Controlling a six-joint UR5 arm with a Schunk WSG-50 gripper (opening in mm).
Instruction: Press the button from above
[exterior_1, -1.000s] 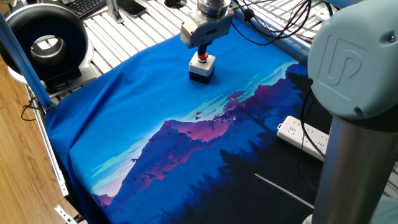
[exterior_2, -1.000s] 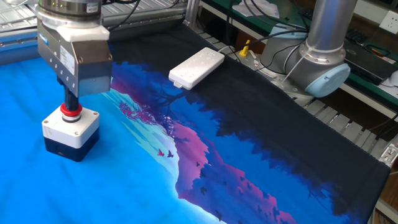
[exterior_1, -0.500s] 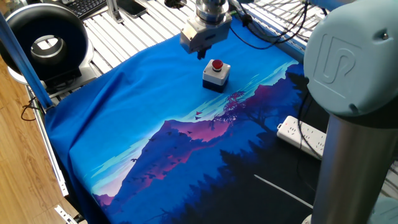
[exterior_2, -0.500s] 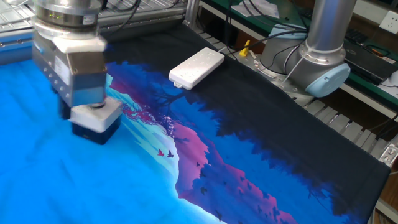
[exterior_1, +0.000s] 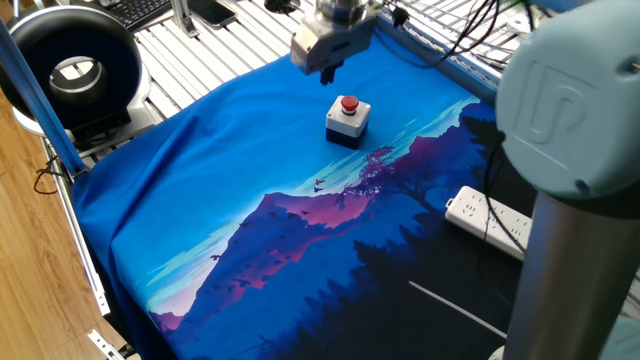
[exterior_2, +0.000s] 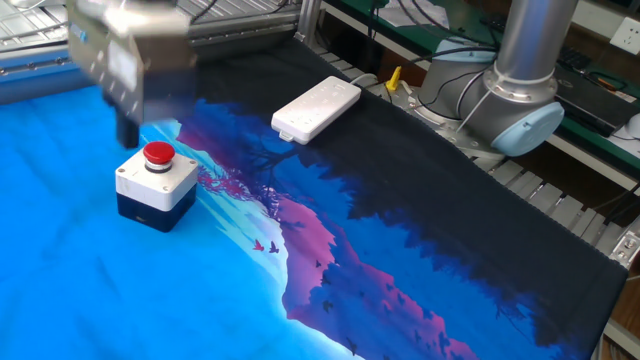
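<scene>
Round red button (exterior_2: 158, 153) caps a grey-topped, dark-based cube; pincer (exterior_1: 329, 73) hangs above, grip state unclear.

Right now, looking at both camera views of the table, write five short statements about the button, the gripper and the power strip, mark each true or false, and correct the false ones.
1. The gripper is pressing down on the button. False: it is raised clear of the cap, off to one side.
2. The button's cap is red. True.
3. The white power strip lies on the dark part of the cloth. True.
4. The button box lies tipped on its side. False: it stands upright, cap on top.
5. The power strip touches the button box. False: they lie well apart.
</scene>
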